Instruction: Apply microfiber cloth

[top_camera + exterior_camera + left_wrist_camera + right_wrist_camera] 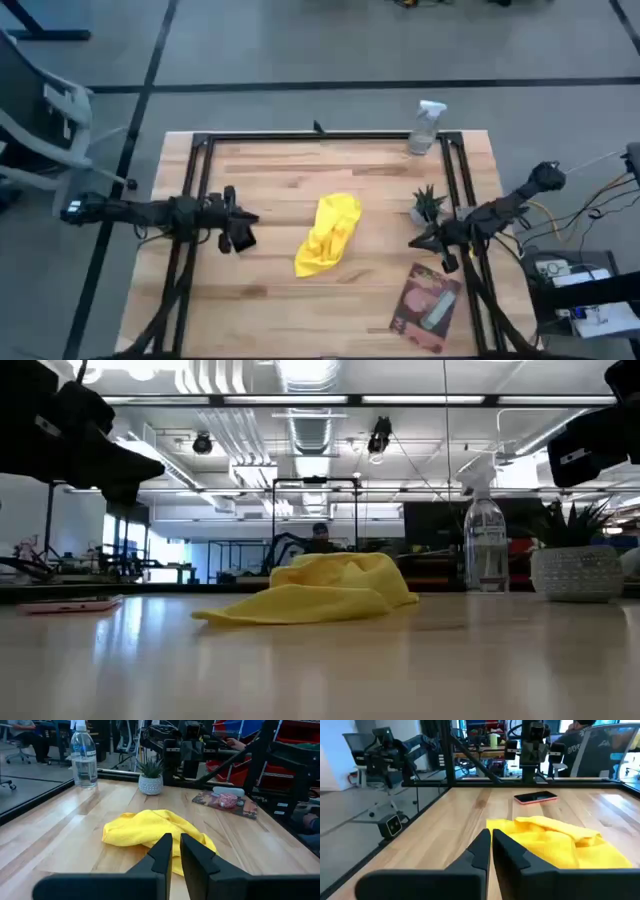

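Note:
The microfiber cloth [328, 235] is bright yellow and lies crumpled in a heap on the wooden table's [280, 300] middle; it also shows in the low view [325, 595]. My left gripper [254, 218] hovers left of the cloth and points at it; its fingers [176, 845] are shut on nothing. My right gripper [414, 241] hovers right of the cloth, also pointing at it, with its fingers [490, 837] shut and empty. Both grippers are above the table and apart from the cloth.
A clear spray bottle [425, 128] stands at the far right edge. A small potted plant [428, 205] sits just beyond my right gripper. A pink-and-dark flat packet [428, 305] lies near right. A flat, phone-like thing [535, 797] lies under my left gripper.

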You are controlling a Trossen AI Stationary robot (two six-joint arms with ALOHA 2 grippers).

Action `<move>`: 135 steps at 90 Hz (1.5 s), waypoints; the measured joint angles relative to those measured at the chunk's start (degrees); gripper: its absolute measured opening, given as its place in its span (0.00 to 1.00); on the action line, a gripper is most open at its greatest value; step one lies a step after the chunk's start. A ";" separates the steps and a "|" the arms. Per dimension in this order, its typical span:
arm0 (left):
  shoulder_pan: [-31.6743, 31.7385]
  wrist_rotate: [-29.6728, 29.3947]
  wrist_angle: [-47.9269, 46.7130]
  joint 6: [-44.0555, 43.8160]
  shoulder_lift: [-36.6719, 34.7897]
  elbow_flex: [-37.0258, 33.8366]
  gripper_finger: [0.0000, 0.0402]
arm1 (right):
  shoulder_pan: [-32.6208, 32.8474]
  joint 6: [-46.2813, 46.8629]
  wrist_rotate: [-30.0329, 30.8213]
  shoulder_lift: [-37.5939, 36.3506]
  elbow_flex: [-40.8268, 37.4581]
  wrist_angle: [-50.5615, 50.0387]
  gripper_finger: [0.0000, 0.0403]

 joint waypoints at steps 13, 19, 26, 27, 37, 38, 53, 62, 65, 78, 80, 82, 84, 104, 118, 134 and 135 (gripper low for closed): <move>0.00 0.00 -0.02 0.00 0.02 0.00 0.05 | 0.00 0.00 -0.01 -0.01 0.00 0.01 0.01; 0.00 -0.01 -0.01 0.00 0.01 -0.01 0.05 | 0.00 0.00 -0.01 0.00 -0.01 0.02 0.01; 0.00 0.00 -0.02 0.00 0.00 0.00 0.05 | -0.01 0.00 -0.02 0.00 0.00 0.00 0.01; 0.01 0.00 -0.01 0.00 0.01 -0.01 0.05 | -0.02 0.00 -0.02 0.00 0.00 0.02 0.01; 0.00 0.00 -0.02 0.00 0.00 0.00 0.05 | 0.00 0.00 -0.02 -0.01 0.00 0.00 0.01; 0.00 0.00 -0.01 0.00 0.00 -0.01 0.05 | 0.00 0.00 -0.01 0.00 -0.01 0.01 0.01; 0.02 0.00 0.00 0.00 0.00 0.00 0.05 | 0.00 0.00 -0.02 -0.02 0.00 0.00 0.01; 0.00 -0.02 0.00 0.00 0.02 0.00 0.05 | 0.00 0.02 -0.02 0.00 0.00 0.00 0.01; 0.00 -0.02 -0.02 0.00 0.01 -0.01 0.05 | 0.00 0.01 0.00 -0.01 -0.01 0.00 0.01; 0.01 0.00 -0.02 0.00 0.02 -0.01 0.05 | 0.00 0.02 0.00 -0.02 -0.02 0.02 0.01; 0.00 0.00 0.00 0.00 0.02 -0.02 0.05 | -0.01 0.01 -0.01 -0.01 -0.01 0.00 0.01; 0.00 -0.02 0.00 0.00 0.02 0.00 0.05 | -0.02 0.01 -0.01 -0.02 -0.01 0.02 0.01; 0.00 -0.01 -0.02 0.00 0.01 0.00 0.05 | -0.02 0.01 -0.02 -0.01 -0.01 0.00 0.01; 0.00 -0.02 -0.02 0.00 0.02 0.00 0.05 | -0.02 0.00 0.00 0.00 -0.02 0.02 0.01; 0.02 -0.02 0.00 0.00 0.02 0.00 0.05 | -0.02 0.00 0.00 0.00 0.00 0.00 0.01; 0.01 0.00 -0.01 0.00 0.02 -0.01 0.05 | -0.02 -2.94 0.10 -0.02 -0.01 0.01 0.01; 0.01 0.00 0.00 0.00 0.02 0.00 0.05 | -0.02 -4.24 0.14 -0.01 0.00 0.01 0.01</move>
